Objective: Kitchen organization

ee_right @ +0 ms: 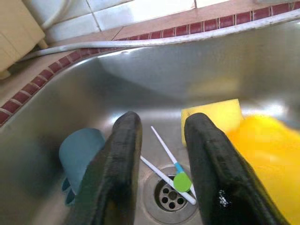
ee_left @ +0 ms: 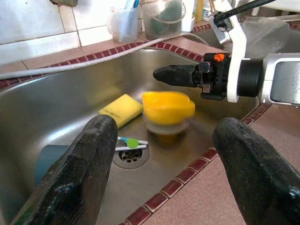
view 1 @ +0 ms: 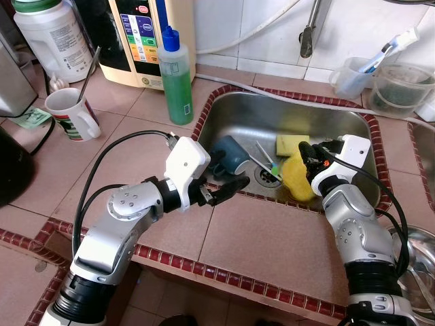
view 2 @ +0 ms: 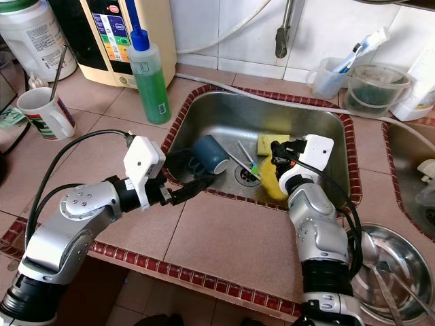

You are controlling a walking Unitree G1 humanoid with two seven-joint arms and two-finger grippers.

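Both grippers hover over the steel sink (view 1: 231,112). Left gripper (view 1: 228,190), fingers spread apart and empty, sits at the near rim beside a blue mug (view 1: 230,155) lying inside. Right gripper (ee_right: 161,164), fingers parted, is to the right of the drain (view 1: 266,175), next to a blurred yellow object (ee_left: 168,108), a yellow sponge (view 1: 291,143) and a green-tipped stick (ee_right: 180,180). Labels are unreadable.

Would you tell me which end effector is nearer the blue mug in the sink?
Left. The left end effector hovers open at the sink's front edge beside the blue mug; the right end effector is across the drain.
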